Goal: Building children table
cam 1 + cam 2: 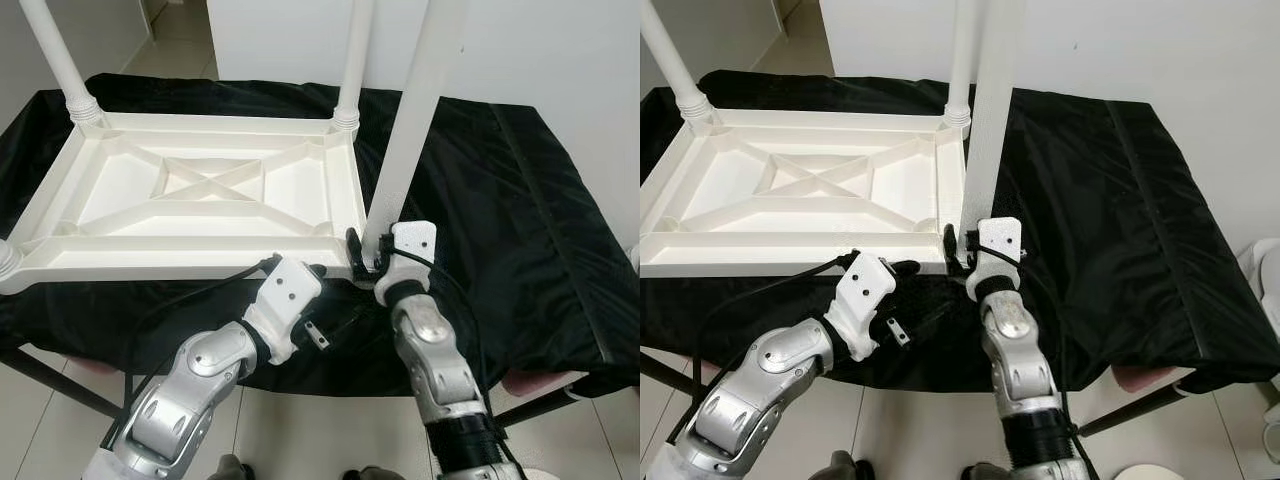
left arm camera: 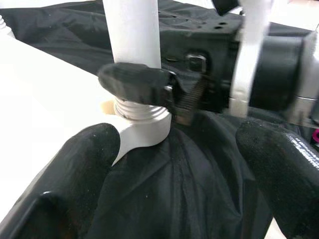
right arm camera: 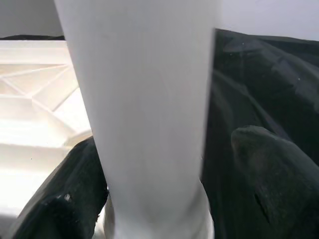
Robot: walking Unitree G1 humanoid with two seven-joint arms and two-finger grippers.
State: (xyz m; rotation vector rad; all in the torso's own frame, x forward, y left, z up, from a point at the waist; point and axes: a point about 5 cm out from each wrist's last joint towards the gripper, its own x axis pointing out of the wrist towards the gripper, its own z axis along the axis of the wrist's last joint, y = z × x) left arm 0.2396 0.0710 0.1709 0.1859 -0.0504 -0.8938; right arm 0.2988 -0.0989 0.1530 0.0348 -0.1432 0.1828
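Note:
The white children's table top (image 1: 180,262) lies upside down on a black cloth. At its near right corner a white leg (image 1: 405,130) stands up from the socket. Its threaded collar (image 2: 139,110) sits just above the corner. My right gripper (image 1: 368,258) straddles the base of this leg. One finger (image 3: 75,194) touches the leg, and the other finger (image 3: 271,179) stands off with a gap, so the gripper is open. My left gripper (image 1: 335,290) is wide open just in front of the same corner, holding nothing.
Two more legs (image 1: 55,55) (image 1: 355,60) stand at the far corners, and a leg base (image 1: 5,262) shows at the near left. The black cloth (image 1: 520,220) has free room to the right of the table top. A cable (image 1: 200,285) runs along my left arm.

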